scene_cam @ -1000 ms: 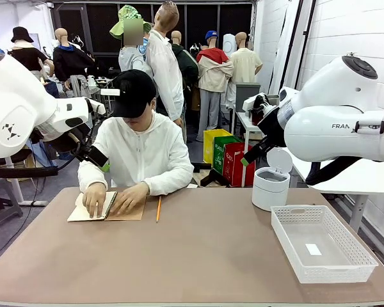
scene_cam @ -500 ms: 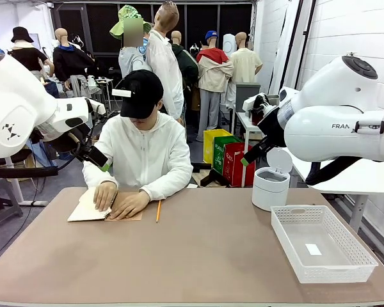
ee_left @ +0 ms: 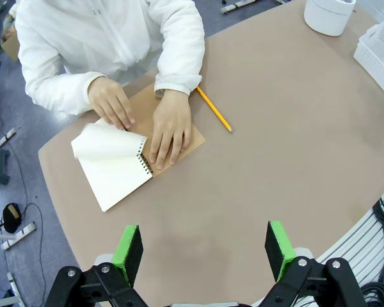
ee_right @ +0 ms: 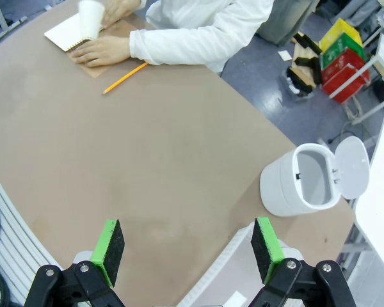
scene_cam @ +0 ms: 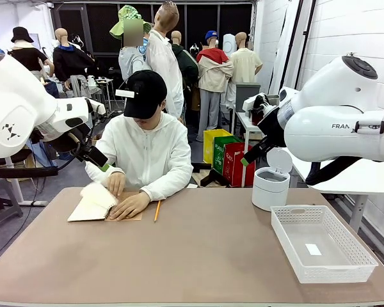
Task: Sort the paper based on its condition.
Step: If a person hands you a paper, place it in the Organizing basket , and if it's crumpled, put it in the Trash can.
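A cream sheet of paper [scene_cam: 97,194] curls up off the open spiral notebook [scene_cam: 89,211] at the far left of the table. One of the person's hands [ee_left: 112,102] lifts the paper [ee_left: 105,141] near the spiral. The other hand [ee_left: 171,128] presses flat on the brown cover. I cannot tell whether the sheet is free of the binding. My left gripper [ee_left: 203,252] hangs open and empty high above the table, on the near side of the notebook [ee_left: 118,176]. My right gripper [ee_right: 187,248] is also open and empty, high over the table's right half, with the paper [ee_right: 89,16] far off.
A yellow pencil [scene_cam: 157,210] lies just right of the notebook. A white bin [scene_cam: 271,185] with its lid flipped open stands at the back right. A white mesh basket [scene_cam: 365,256] sits at the front right with a small white slip inside.
The person's hand has lifted a flat notebook page into a curl, and the person has sat up a little. Neither arm has moved.
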Controlling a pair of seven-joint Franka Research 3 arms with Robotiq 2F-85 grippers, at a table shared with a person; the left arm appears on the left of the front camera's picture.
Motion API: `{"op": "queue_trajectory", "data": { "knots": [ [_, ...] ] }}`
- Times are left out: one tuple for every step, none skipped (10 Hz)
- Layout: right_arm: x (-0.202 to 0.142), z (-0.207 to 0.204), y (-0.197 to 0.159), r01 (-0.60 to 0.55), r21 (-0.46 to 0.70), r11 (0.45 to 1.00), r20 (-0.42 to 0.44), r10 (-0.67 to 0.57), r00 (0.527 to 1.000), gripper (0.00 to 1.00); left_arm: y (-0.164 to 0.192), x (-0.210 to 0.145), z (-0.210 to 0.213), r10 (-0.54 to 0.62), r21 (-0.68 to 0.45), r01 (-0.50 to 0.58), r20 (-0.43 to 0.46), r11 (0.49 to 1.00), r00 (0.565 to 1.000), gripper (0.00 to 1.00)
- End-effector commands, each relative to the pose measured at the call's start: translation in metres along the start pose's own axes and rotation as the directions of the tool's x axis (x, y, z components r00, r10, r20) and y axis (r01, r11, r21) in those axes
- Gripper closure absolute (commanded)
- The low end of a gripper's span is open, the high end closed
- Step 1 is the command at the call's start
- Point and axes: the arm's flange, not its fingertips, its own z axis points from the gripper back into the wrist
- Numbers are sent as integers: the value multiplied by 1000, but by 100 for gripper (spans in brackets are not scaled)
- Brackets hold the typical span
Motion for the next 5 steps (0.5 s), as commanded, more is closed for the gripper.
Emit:
{"op": "queue_trajectory", "data": {
  "knots": [
    [0, -1, 0, 2, 5, 1000, 1, -2, 1000, 0, 0, 0, -1, 3, -1, -3, 2, 1000, 1000, 0],
    [0, -1, 0, 2, 5, 1000, 1, -2, 1000, 0, 0, 0, -1, 3, -1, -3, 2, 1000, 1000, 0],
    [0, -1, 0, 2, 5, 1000, 1, -2, 1000, 0, 0, 0, -1, 3, -1, -3, 2, 1000, 1000, 0],
    [0, -1, 0, 2, 5, 1000, 1, -2, 1000, 0, 0, 0, -1, 3, -1, -3, 2, 1000, 1000, 0],
    [0, -1, 0, 2, 5, 1000, 1, -2, 1000, 0, 0, 0, -1, 3, -1, -3, 2, 1000, 1000, 0]
  ]
}}
